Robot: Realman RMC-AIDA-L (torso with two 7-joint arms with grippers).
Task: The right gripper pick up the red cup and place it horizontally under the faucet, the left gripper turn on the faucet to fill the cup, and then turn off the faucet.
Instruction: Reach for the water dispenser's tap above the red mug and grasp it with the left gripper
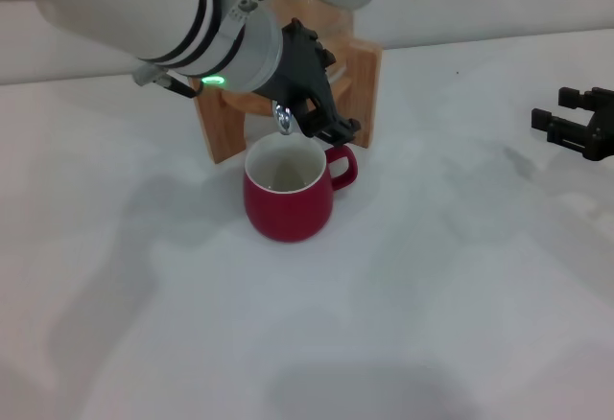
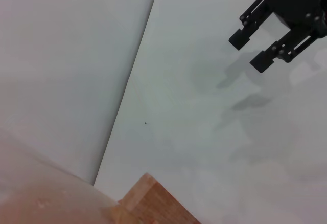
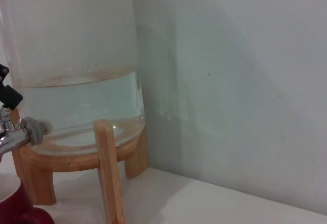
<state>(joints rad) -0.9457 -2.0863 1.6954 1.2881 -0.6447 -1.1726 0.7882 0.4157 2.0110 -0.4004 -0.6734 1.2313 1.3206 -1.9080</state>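
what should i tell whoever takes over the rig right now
Left gripper: at the faucet, its black fingers around the lever area; whether they are closed on it is not visible.
Right gripper: open, holding nothing, off at the right edge of the table.
Red cup: upright on the table directly below the spout, handle facing right, in front of the wooden stand.
Done: cup placed.
Left: finish filling, then turn the faucet off. No stream is visible; the jar holds water.
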